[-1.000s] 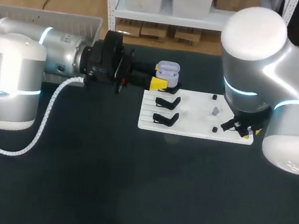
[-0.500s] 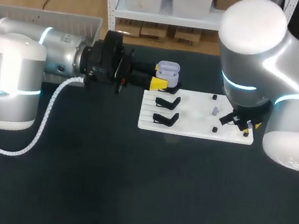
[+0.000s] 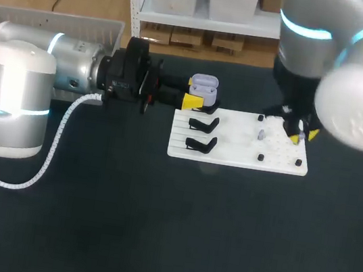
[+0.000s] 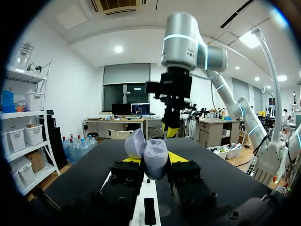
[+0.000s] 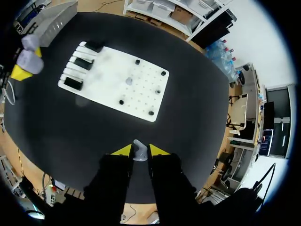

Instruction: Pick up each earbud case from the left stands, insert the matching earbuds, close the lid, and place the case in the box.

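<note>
A lavender earbud case (image 3: 204,83) with its lid up is held in my left gripper (image 3: 194,99), near the white board's (image 3: 238,144) far left corner. From the left wrist view the open case (image 4: 153,157) sits between the yellow fingertips (image 4: 179,157). My right gripper (image 3: 298,133) hangs above the board's far right part. It is shut on a small lavender-grey earbud (image 5: 138,150). Another lavender earbud (image 3: 262,134) stands on the board. Two black stands (image 3: 204,122) sit empty at the board's left side.
A grey crate (image 3: 55,21) stands at the far left behind my left arm. Small black pegs (image 3: 260,157) dot the board's right half. The table in front of the board is dark and bare.
My right arm has risen and swung from the board's near right corner toward its far side, carrying the earbud. The left arm and case have not moved.
</note>
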### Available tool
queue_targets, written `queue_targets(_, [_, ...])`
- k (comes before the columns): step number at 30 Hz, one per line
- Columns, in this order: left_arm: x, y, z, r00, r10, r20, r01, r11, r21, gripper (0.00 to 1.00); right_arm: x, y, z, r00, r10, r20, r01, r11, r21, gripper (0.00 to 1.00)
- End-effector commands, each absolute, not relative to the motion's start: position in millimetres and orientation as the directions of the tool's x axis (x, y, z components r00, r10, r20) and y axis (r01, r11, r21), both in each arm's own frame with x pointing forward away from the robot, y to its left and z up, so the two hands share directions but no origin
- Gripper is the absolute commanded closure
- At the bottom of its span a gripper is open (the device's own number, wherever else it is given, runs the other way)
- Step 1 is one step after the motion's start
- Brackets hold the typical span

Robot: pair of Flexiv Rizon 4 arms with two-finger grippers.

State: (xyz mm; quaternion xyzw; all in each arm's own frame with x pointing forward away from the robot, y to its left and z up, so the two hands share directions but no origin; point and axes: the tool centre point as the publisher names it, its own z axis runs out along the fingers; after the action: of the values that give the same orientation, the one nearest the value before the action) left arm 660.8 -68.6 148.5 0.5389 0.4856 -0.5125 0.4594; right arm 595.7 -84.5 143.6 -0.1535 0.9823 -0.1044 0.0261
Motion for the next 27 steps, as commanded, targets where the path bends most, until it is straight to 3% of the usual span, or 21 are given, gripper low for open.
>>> queue_targets(1, [660.6,-68.2,147.7,0.005,0.051,-0.999,0.994,-0.105,0.0,1.0,586.3,-56.9,180.0,-0.957,-0.289,0.022,-0.286,0.928,-0.237,1.0])
queue_targets(6, [660.6,-68.2,147.7,0.005,0.051,-0.999,0.994,-0.105,0.0,1.0,578.9,-37.8,187.4,-0.958,-0.285,-0.036,-0.269,0.934,-0.234,1.0])
queue_targets(22, [660.6,-68.2,147.7,0.005,0.051,-0.999,0.994,-0.105,0.0,1.0,578.9,-37.8,187.4,-0.958,-0.285,-0.036,-0.269,0.934,-0.234,1.0])
queue_targets(27, [660.6,-68.2,147.7,0.005,0.051,-0.999,0.994,-0.105,0.0,1.0,590.9,-16.2,201.3,-0.985,-0.171,-0.018,-0.158,0.942,-0.297,1.0])
